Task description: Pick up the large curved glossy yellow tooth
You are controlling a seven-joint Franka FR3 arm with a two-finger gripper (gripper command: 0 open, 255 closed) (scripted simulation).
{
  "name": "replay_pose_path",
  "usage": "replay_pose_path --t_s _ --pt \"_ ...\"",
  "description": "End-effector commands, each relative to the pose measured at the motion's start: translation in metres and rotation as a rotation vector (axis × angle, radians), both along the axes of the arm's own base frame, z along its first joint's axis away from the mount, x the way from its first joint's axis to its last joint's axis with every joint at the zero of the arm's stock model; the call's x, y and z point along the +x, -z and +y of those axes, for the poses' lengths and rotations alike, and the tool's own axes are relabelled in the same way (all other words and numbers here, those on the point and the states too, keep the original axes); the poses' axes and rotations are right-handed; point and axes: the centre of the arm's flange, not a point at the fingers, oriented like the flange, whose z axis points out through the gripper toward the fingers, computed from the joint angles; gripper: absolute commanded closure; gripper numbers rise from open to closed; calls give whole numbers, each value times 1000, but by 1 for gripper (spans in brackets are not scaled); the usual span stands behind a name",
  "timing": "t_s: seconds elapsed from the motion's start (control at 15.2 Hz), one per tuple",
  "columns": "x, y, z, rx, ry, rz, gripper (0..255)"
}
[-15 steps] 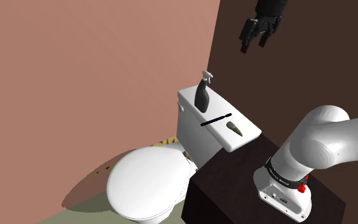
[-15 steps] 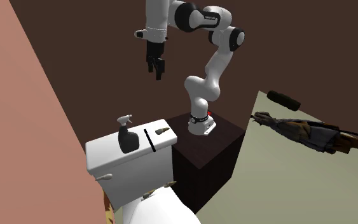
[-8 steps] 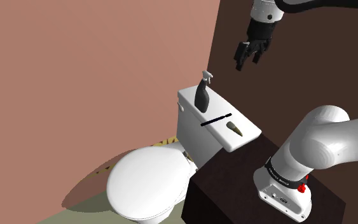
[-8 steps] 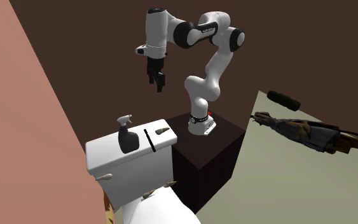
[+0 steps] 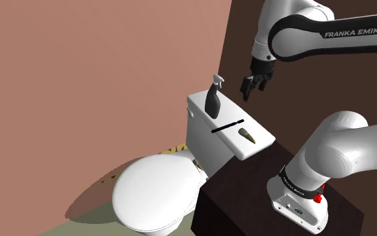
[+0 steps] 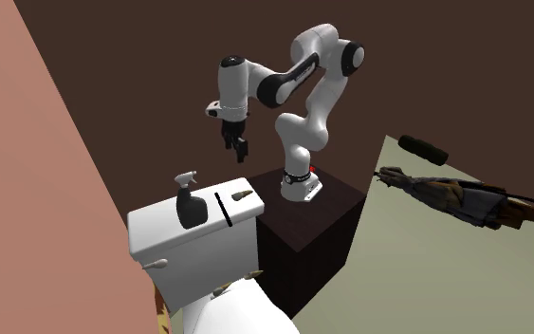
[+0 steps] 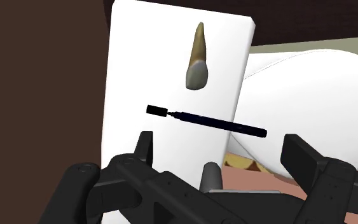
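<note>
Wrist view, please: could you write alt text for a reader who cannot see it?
The open gripper hangs over a white toilet tank lid, where a yellow-brown tooth lies beyond a black pen.

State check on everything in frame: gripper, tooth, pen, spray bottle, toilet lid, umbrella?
gripper: open, empty, in the air over the tank lid
tooth: lying flat on the tank lid, not gripped
pen: lying flat on the tank lid, apart from the tooth
spray bottle: upright on the tank lid
toilet lid: closed
umbrella: folded, lying on the floor
</note>
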Motion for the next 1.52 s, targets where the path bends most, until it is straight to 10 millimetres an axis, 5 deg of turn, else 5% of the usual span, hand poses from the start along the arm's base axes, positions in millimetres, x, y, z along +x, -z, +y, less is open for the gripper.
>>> replay_pose_path --t_s 0.0,0.79,1.45 --pt "1 26 -2 -6 -10 15 0" --pt "-9 183 -14 -40 -63 111 0" --pt "-9 227 -14 -41 -64 114 0"
